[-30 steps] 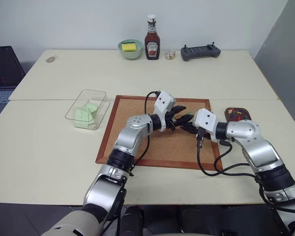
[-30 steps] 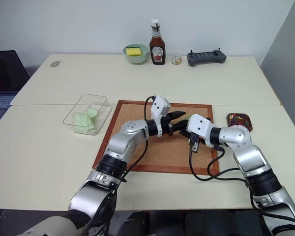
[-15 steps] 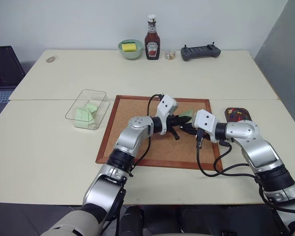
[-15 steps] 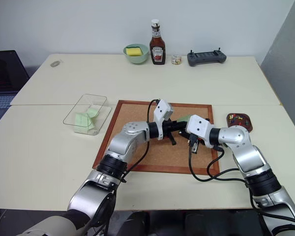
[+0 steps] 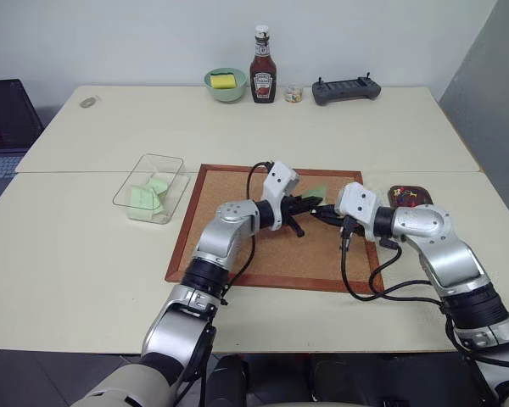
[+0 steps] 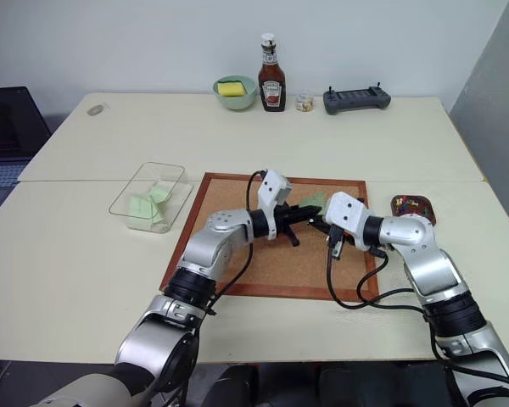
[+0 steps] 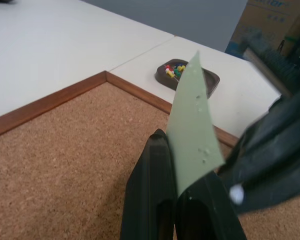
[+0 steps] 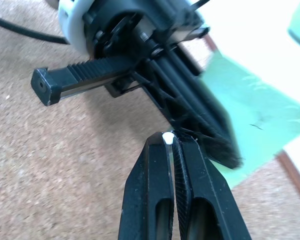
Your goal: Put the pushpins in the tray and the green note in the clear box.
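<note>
My left gripper [image 7: 176,167] is shut on the pale green note [image 7: 192,125], which stands up from between its fingers just above the corkboard [image 5: 229,246]. Tip to tip with it, my right gripper [image 8: 173,141] is shut on a pushpin [image 8: 166,136] with a small white head. The dark brown tray [image 7: 211,81] lies off the board's right edge, beyond the right gripper, with several coloured pushpins [image 7: 173,70] in it. The clear box [image 5: 165,160] sits left of the board with green slips inside.
At the table's far edge stand a ketchup bottle [image 5: 262,76], a pale green bowl [image 5: 226,91] with a yellow sponge, a small jar [image 5: 293,93] and a dark controller [image 5: 346,89]. A laptop [image 5: 0,127] sits at the far left.
My left gripper stood open a second ago and has since shut on the green note, which now stands up off the corkboard. The right gripper has stayed shut beside it.
</note>
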Robot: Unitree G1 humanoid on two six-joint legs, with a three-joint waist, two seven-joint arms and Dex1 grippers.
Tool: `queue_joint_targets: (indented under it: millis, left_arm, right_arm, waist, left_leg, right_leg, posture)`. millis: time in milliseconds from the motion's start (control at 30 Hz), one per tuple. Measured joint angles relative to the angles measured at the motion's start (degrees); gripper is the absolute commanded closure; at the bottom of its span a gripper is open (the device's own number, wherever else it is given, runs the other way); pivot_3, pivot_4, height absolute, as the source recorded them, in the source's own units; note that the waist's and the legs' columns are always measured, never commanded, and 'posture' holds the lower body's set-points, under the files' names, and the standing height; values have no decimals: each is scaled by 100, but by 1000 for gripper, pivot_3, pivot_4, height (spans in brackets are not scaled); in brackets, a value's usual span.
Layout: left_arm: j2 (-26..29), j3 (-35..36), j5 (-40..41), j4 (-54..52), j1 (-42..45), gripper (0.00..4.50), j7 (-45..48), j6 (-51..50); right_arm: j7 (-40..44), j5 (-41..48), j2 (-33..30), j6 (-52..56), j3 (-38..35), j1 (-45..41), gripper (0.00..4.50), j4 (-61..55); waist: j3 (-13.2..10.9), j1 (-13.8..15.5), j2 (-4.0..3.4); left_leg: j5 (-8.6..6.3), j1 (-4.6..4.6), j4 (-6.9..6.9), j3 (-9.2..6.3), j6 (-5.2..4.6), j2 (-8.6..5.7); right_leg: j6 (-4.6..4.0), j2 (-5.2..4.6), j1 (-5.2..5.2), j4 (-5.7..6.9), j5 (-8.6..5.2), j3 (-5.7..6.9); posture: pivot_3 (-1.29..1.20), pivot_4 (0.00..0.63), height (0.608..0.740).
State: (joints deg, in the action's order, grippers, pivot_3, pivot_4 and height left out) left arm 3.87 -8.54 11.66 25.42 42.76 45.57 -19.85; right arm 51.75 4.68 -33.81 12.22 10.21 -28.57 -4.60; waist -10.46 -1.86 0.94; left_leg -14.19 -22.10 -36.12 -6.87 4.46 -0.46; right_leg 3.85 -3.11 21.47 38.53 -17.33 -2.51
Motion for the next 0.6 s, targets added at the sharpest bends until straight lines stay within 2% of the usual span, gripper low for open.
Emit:
queue_joint_targets:
  millis: [400, 600]
  left_arm:
    - [-27, 55, -5, 49, -18, 4423, -261, 56]
    - [46, 178, 16, -109, -212, 4423, -391, 15]
  right_arm:
    - [-59, 417, 61, 19, -253, 128, 4500, -320]
    - [-216, 558, -228, 253, -789, 384, 4500, -421]
  waist:
    - [0, 0, 0]
    - [0, 6, 0]
  left_leg:
    - [0, 0, 0, 0, -1, 0]
    - [-1, 0, 0, -1, -1, -1]
  right_leg:
    - [0, 0, 0, 1, 0, 0]
    - [0, -1, 0, 2, 0, 0]
  posture:
    - [0, 150, 740]
    - [0, 150, 740]
